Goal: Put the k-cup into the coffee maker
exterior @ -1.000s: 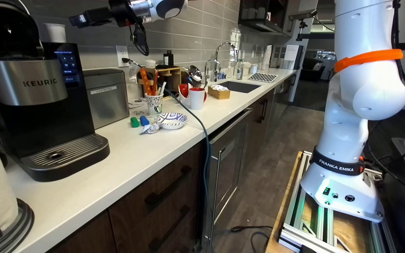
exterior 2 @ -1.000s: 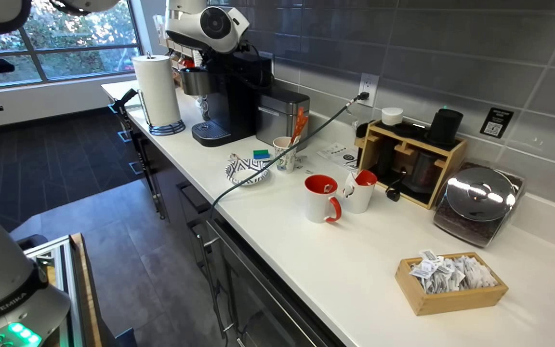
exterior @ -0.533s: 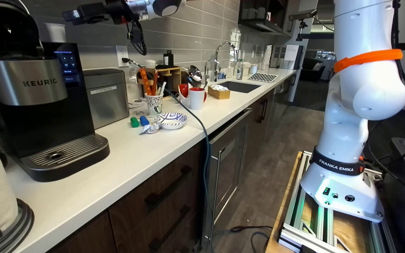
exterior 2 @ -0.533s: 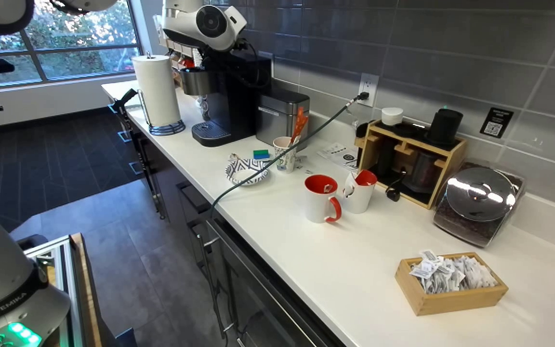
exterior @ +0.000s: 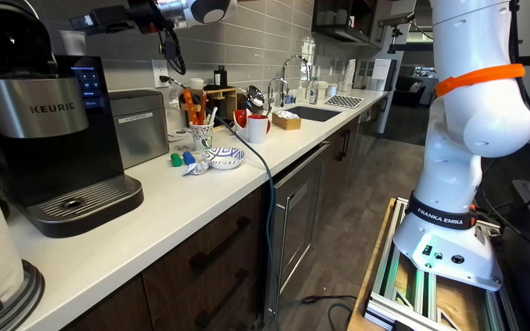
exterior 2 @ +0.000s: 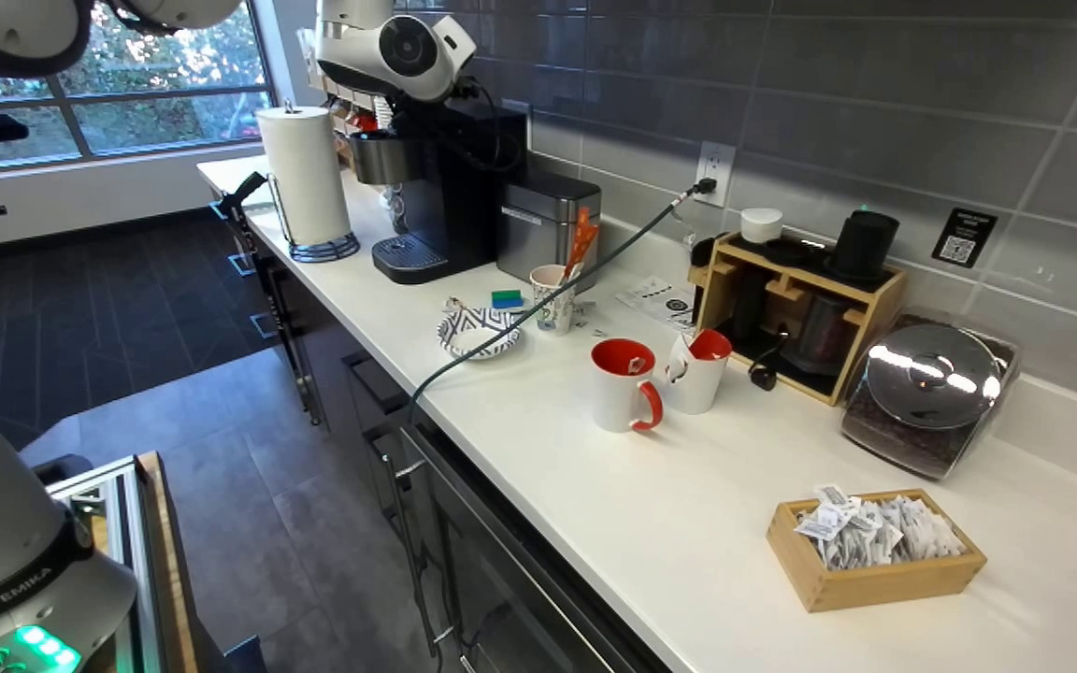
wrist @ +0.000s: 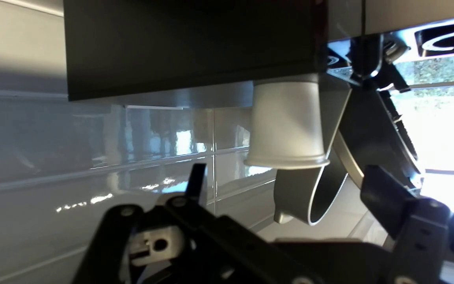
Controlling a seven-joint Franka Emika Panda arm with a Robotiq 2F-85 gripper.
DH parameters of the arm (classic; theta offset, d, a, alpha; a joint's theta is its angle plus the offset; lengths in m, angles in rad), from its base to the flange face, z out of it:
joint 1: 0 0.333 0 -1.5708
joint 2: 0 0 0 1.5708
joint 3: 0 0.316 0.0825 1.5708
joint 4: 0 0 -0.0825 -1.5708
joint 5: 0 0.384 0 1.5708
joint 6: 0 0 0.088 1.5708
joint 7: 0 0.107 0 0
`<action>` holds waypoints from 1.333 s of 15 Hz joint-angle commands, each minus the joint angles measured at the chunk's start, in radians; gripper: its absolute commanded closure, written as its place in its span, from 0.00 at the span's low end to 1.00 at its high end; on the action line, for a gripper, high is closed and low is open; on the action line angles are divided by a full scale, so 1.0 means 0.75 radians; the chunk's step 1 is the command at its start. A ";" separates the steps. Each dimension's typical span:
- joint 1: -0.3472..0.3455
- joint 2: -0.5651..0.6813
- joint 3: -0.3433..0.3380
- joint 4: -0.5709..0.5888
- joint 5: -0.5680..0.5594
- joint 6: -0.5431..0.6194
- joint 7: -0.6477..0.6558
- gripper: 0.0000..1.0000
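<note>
The coffee maker (exterior: 35, 108) is a black Keurig with a silver band and lit side screen; its rounded head appears raised. It also shows in an exterior view (exterior 2: 459, 196) and at the top of the upside-down wrist view (wrist: 195, 51). A white cup (exterior: 72, 42) stands upright on top of it and shows rim-down in the wrist view (wrist: 286, 122). My gripper (exterior: 82, 24) is beside the cup's upper rim, right of the head. In the wrist view my gripper (wrist: 290, 185) is open, with nothing between its fingers; the cup lies ahead of them. I cannot make out a k-cup.
The tiled wall (wrist: 164, 165) is close to one finger. A brushed-steel box (exterior: 140, 128) stands beside the coffee maker. A paper towel roll (exterior 2: 307, 178), a cup of stirrers (exterior: 202, 137), a patterned bowl (exterior: 224, 157) and a cable (exterior 2: 557, 294) are on the counter.
My gripper has moved left in an exterior view, closer to the white cup and the coffee maker's head. The objects on the counter have not moved.
</note>
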 commanded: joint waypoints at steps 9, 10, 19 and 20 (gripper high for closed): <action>0.031 0.075 0.006 0.085 0.000 0.045 -0.022 0.01; 0.031 0.079 0.006 0.088 0.004 0.047 -0.023 0.02; 0.027 0.081 0.006 0.091 0.013 0.057 -0.032 0.71; 0.025 0.073 0.005 0.084 0.013 0.059 -0.031 0.71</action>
